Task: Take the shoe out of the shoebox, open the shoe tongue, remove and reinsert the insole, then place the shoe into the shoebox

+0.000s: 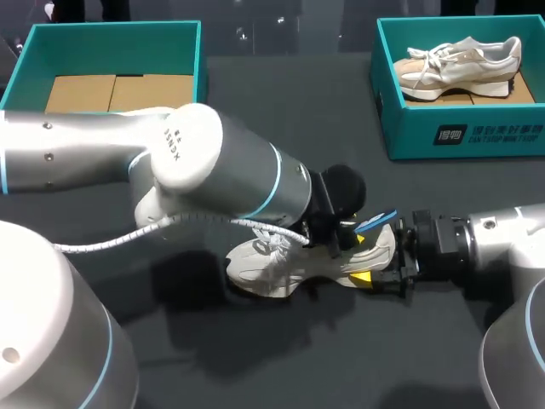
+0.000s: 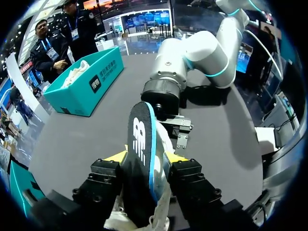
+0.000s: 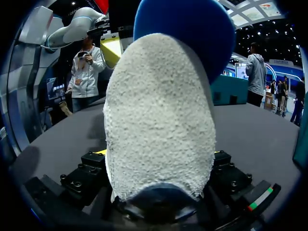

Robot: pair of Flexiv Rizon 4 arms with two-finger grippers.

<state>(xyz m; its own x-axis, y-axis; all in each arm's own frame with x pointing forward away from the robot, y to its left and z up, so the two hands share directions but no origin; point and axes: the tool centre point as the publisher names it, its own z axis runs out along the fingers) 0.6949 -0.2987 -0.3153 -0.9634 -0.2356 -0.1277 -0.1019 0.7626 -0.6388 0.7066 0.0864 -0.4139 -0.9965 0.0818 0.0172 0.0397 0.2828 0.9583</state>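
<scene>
Dark grey tabletop [image 1: 341, 358] carried two teal boxes at its far edge. The left shoebox [image 1: 111, 38] held only a brown cardboard liner [image 1: 119, 89]. The right shoebox [image 1: 443, 136] held a second shoe [image 1: 460, 61], pale and lying on its sole.

Near the middle of the table the shoe [image 1: 272, 268] lay on its sole, toe to the left and heel to the right, well apart from both boxes.

From the left, the left gripper [image 2: 147, 159] hung over the shoe's opening. Its yellow-tipped fingers [image 2: 118, 156] were closing from two sides on the insole [image 2: 142, 139], a dark sheet with a blue edge that stood upright out of the shoe.

From the right, the right gripper [image 3: 156, 154] sat low at the heel. Its fingers pressed the fuzzy white heel from either side, gripping the shoe against the table.
</scene>
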